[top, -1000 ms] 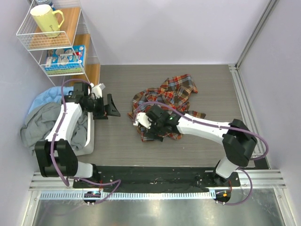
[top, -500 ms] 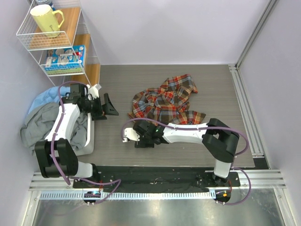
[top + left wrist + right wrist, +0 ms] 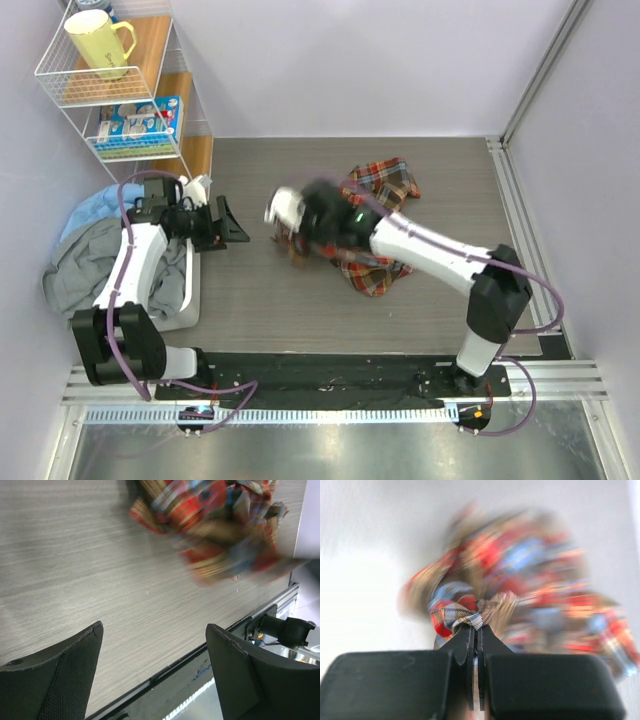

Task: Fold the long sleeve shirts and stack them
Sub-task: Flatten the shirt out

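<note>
**A:** Starting at the left, what is sitting there?

**B:** A heap of grey and light-blue cloth (image 3: 95,255) is lying in a white bin (image 3: 192,295), below a white wire shelf (image 3: 165,110) that is carrying a yellow mug (image 3: 98,42).

**A:** And the left gripper (image 3: 235,222)?

**B:** It is hovering just right of that heap, over the grey wood-grain table (image 3: 250,300). Its black fingers (image 3: 60,680) are standing wide apart, gripping nothing.

**A:** Where is the shirt lying?

**B:** The crumpled red, yellow and dark plaid flannel shirt (image 3: 385,182) is sitting mid-table, right of the left gripper and well apart from it. In both wrist views it is smearing into blur (image 3: 215,525).

**A:** And the right gripper (image 3: 295,245)?

**B:** It is reaching across the shirt to its left edge. Its jaws are clamping tight on a bunched fold of the plaid (image 3: 470,612), with the rest of the cloth spreading out beyond its tips (image 3: 475,627).
</note>
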`<state>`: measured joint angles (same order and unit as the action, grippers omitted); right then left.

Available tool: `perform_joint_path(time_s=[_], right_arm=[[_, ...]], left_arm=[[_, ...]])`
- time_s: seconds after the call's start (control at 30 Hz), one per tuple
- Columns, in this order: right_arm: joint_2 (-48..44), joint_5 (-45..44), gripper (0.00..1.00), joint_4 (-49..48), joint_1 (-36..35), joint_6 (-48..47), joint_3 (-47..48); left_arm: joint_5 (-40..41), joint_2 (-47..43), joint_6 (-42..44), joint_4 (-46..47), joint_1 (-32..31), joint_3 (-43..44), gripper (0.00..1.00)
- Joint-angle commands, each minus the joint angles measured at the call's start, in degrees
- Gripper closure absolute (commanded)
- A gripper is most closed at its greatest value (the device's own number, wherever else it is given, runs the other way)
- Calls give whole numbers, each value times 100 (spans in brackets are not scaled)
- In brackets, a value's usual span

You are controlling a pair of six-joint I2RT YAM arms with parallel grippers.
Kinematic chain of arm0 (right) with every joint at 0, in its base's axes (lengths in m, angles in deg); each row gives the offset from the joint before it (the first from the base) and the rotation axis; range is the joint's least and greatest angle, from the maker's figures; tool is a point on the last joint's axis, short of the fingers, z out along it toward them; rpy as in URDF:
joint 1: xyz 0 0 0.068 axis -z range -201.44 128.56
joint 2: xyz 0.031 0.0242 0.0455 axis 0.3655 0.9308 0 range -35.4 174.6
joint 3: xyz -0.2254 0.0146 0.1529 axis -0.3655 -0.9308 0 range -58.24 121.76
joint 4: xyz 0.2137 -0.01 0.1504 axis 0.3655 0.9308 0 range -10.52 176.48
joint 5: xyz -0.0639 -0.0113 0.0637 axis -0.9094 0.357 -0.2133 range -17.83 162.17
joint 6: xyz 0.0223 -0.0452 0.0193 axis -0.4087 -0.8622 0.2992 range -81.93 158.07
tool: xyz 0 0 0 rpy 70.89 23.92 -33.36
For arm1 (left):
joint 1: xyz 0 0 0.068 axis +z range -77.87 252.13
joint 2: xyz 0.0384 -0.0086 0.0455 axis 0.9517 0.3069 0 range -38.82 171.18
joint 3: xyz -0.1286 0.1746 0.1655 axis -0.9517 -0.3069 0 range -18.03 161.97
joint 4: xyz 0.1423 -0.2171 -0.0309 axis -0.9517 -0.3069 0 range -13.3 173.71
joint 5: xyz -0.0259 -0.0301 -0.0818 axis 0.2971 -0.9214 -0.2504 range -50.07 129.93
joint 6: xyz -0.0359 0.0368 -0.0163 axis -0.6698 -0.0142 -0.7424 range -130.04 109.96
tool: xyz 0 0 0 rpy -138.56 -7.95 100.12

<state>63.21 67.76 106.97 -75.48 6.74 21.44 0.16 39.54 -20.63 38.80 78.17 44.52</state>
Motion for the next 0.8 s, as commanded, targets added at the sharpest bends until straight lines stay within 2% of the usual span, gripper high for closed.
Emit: perform_joint_path(time_s=[0.0, 0.07, 0.1, 0.17, 0.23, 0.3, 0.33, 0.37, 0.47, 0.63, 0.77], right_arm=[[-685, 1265, 99, 177, 1701, 1547, 2040], [-755, 1424, 99, 196, 2176, 1953, 2741], [-781, 1660, 99, 187, 2744, 2199, 2911], [-886, 1811, 99, 196, 3213, 2684, 3114], [-974, 1838, 99, 187, 3706, 2903, 3036], [-1158, 1794, 99, 161, 4031, 2983, 2695], [-1203, 1698, 99, 161, 4120, 3045, 2554], [-1256, 1723, 99, 152, 4217, 3115, 2326], [-1502, 2004, 99, -5, 4682, 3449, 1886], [-1783, 2040, 99, -138, 5070, 3660, 1595], [-1898, 1970, 99, -374, 5079, 3836, 1568]], left_arm=[[-181, -524, -40, 395, 29, 109, 16], [-145, -620, 30, 395, 28, 214, 16], [-128, -638, 92, 351, -15, 275, 16], [4, -639, 355, 237, -190, 486, 15], [196, -691, 592, 166, -445, 601, 14], [723, -726, 716, 332, -1138, 592, 12], [951, -709, 812, 420, -1419, 558, 12], [1484, -700, 839, 534, -1970, 435, 11], [2103, -402, 778, 1053, -2719, 320, 9], [2062, 756, 594, 1703, -3293, 723, 9], [1798, 1400, 400, 2396, -4057, 970, 0]])
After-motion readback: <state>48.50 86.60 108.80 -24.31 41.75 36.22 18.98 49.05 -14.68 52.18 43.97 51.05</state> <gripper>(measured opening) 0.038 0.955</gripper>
